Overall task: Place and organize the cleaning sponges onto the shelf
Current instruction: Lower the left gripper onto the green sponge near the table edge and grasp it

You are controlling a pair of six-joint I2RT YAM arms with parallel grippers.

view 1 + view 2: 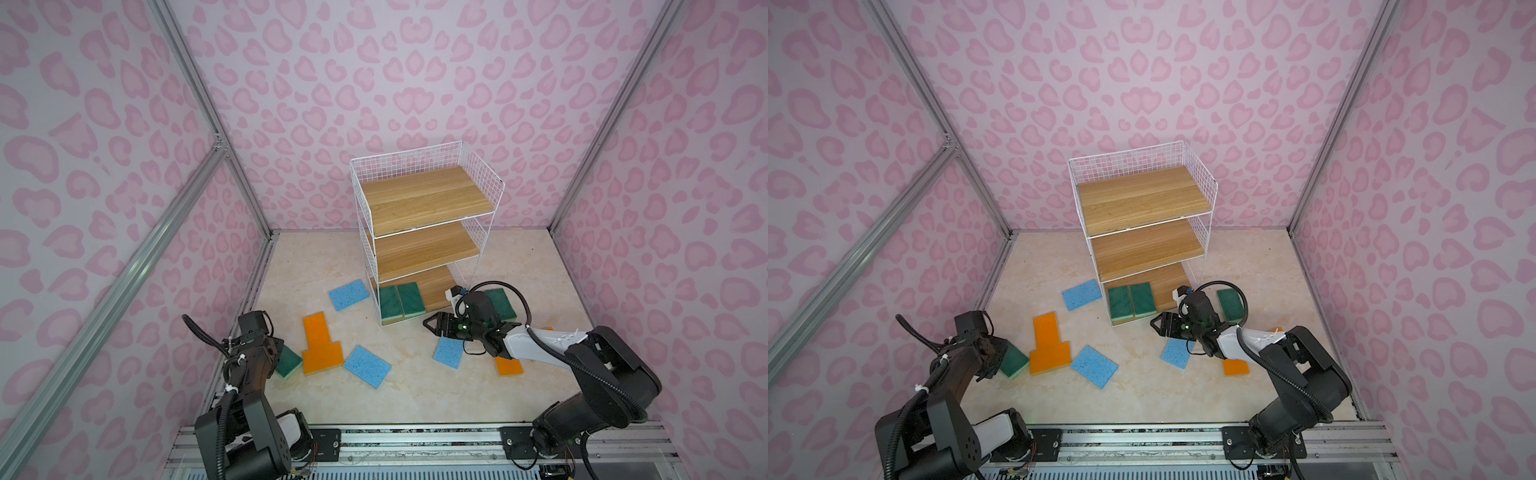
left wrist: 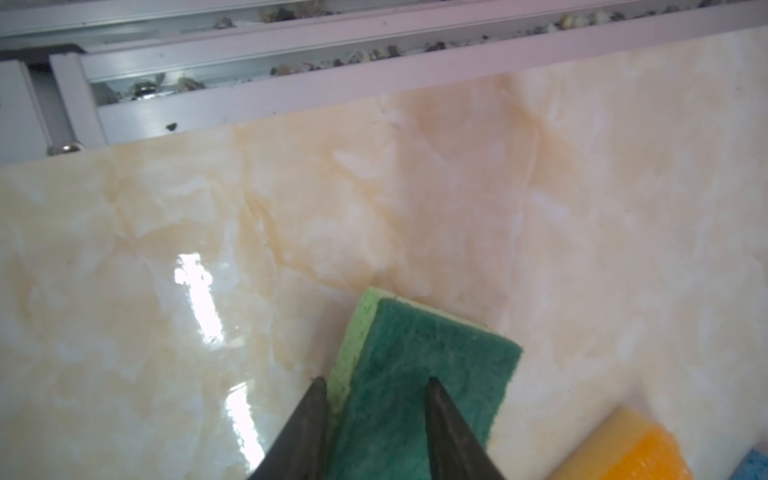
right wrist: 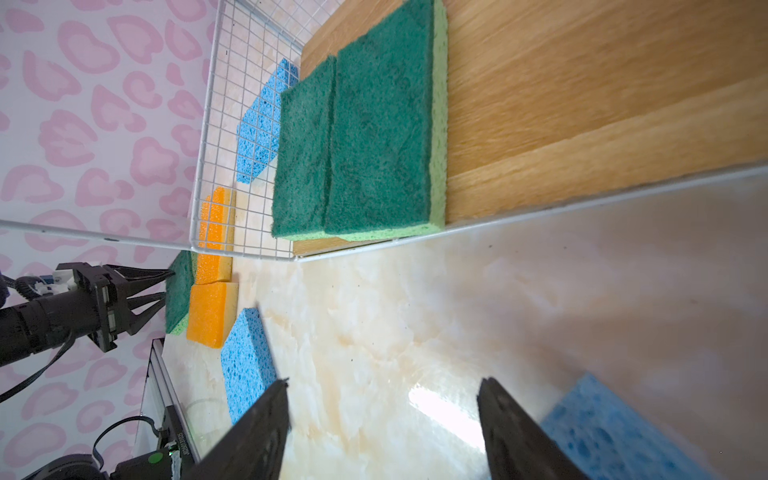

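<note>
The walls (image 1: 415,62) have pink leopard spots on pale lilac. The surface (image 1: 415,395) is cream marble with orange veins. The shelf (image 1: 424,195) is white wire with light oak boards. The green sponges (image 3: 374,124) are dark over light green, the orange sponges (image 1: 322,357) orange over yellow, the blue sponges (image 1: 367,365) light blue.

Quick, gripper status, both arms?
Left gripper: fingers part open over a green sponge, not gripping it.
Right gripper: open, empty, in front of the shelf.
</note>
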